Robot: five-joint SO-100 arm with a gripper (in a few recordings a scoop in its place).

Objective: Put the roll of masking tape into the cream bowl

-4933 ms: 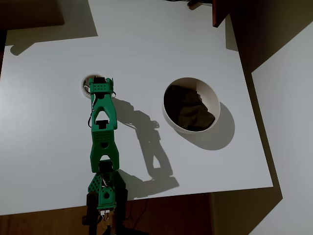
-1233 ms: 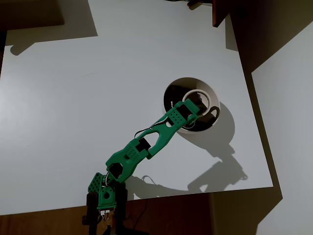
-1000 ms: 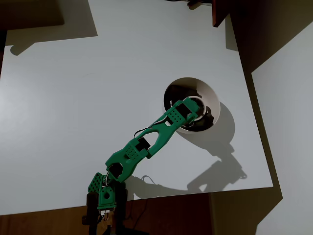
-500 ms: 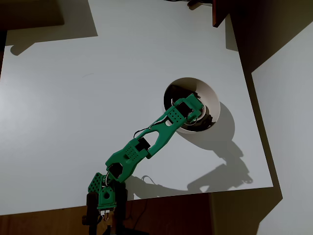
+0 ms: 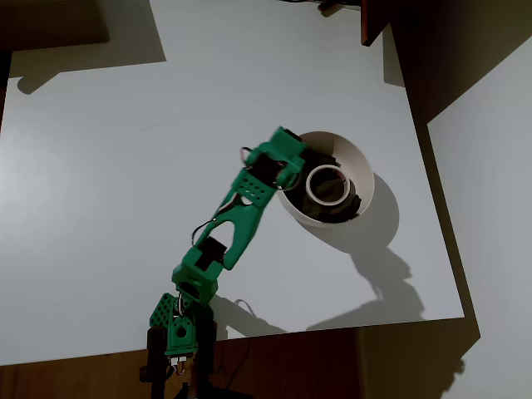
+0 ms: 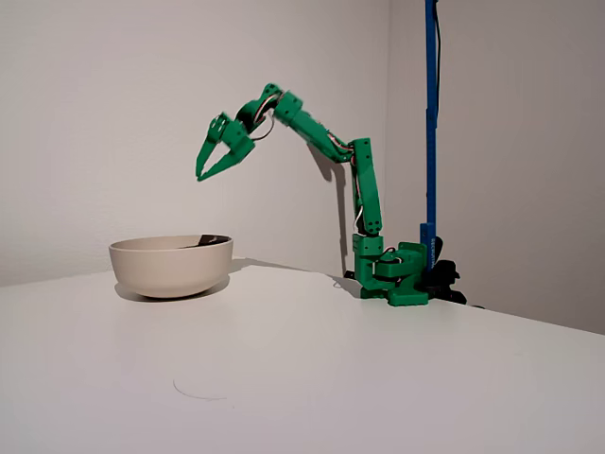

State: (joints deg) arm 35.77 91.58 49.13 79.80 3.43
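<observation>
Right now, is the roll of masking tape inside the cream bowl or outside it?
Inside. The overhead view shows the roll of masking tape lying flat within the cream bowl, and the claw is raised above it, shut and empty.

Green pincer shut, empty, high above cream bowl

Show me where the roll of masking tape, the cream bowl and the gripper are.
roll of masking tape (image 5: 326,184), overhead view, on its top ring face.
cream bowl (image 6: 170,265), fixed view, on its outer wall.
gripper (image 6: 204,174), fixed view, between its closed fingertips.
</observation>
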